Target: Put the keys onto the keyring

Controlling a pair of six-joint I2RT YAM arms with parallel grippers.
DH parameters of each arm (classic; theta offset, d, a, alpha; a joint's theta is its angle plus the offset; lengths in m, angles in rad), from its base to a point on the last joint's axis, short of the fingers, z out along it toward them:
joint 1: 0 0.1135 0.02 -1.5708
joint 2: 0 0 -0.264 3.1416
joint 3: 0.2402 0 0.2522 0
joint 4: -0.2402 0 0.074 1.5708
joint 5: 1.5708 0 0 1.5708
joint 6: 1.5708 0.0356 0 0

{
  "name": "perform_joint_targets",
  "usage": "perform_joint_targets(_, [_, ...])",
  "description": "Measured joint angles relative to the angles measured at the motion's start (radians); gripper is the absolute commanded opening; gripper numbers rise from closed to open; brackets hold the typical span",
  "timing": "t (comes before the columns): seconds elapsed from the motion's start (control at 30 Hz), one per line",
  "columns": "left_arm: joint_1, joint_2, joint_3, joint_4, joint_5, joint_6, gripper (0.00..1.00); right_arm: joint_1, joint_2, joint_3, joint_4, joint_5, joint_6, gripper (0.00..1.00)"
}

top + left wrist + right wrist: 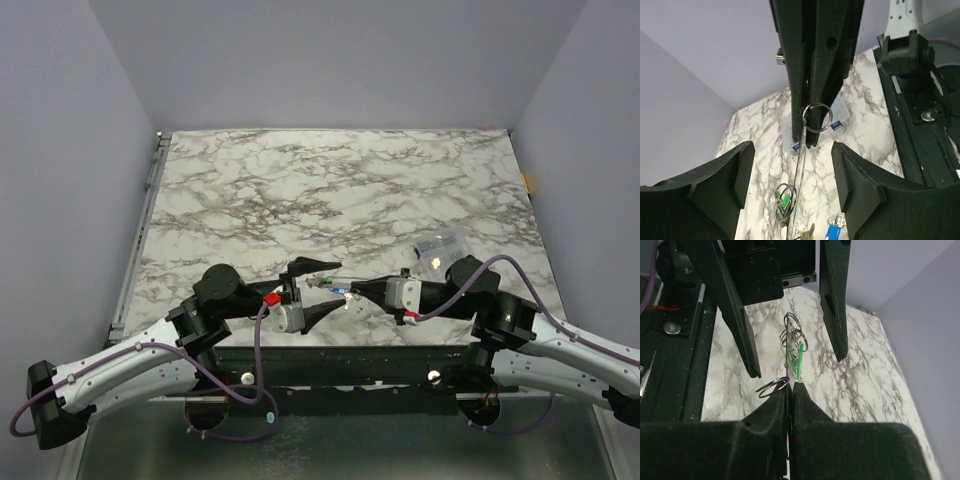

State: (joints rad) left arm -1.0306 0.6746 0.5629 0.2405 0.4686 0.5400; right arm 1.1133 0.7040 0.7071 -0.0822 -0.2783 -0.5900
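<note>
Grey metal keyring (799,170), large and thin, pinched by clamped right gripper (791,390).
Left gripper (790,185) gapes (2 fingers (715,185) astride the green-headed plastic key (798,362)); best closed gently, squarely.

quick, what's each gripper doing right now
Left gripper: open, fingers spread wide, gripping nothing.
Right gripper: shut on the thin wire of the keyring.

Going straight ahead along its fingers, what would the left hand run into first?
Probably the green key hanging on the keyring, between the left hand's fingers; just beyond, the right hand's shut tips gripping that ring. Depth is unclear.
</note>
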Motion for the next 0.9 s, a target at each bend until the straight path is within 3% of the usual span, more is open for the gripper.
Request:
perform_joint_targets(0.47, [-0.077, 0.110, 0.033, -0.056, -0.014, 0.121, 0.41, 0.000, 0.031, 0.024, -0.035, 0.003, 0.051, 0.01])
perform_joint_targets(0.7, [-0.097, 0.113, 0.035, -0.044, -0.074, 0.138, 0.38, 0.000, 0.031, 0.029, -0.031, 0.010, 0.075, 0.01])
perform_joint_targets(0.9, [-0.103, 0.117, 0.035, -0.034, -0.103, 0.134, 0.41, 0.000, 0.047, 0.041, -0.033, 0.028, 0.089, 0.01])
